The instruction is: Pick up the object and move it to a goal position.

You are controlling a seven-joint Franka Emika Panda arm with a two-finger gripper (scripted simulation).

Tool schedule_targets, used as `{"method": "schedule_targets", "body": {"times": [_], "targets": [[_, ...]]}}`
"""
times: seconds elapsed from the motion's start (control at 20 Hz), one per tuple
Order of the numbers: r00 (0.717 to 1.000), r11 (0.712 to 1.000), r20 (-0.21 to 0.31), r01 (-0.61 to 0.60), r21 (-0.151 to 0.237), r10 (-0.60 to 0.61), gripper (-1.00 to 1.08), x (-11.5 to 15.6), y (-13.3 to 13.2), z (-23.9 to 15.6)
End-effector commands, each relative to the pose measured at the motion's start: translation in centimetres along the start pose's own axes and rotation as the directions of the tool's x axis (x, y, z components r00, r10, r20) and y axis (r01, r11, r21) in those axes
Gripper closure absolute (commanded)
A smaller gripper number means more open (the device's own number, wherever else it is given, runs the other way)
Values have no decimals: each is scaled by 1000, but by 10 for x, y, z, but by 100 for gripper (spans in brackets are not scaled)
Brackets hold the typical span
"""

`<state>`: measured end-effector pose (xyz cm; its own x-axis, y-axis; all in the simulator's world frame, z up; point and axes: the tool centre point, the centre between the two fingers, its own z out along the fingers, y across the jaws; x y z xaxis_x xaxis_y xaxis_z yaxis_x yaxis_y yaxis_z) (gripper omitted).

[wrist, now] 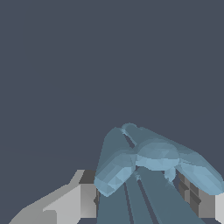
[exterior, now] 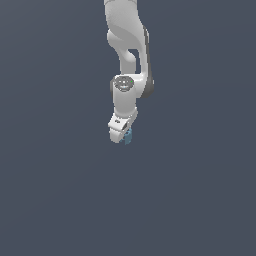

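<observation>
Object, faceted teal-blue with knobby lobes, sits clamped between the white gripper's jaws.

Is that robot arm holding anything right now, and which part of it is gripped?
Yes: the end effector appears shut on the small teal-blue object, apparently around its middle; the exact contact spot is hidden.

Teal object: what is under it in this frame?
In both views only plain grey background shows beneath the object; no surface or goal marker is visible. The gripper covers its upper part, between the fingers.
</observation>
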<state>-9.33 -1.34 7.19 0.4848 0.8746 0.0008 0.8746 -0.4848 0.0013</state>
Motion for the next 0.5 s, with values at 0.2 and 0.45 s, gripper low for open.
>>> {"method": "schedule_targets", "body": {"times": [0.2, 0.45], "targets": [[1000, 1000, 0, 0, 0, 0, 108, -1, 0, -2], [1000, 1000, 0, 0, 0, 0, 108, -7, 2, -16]]}}
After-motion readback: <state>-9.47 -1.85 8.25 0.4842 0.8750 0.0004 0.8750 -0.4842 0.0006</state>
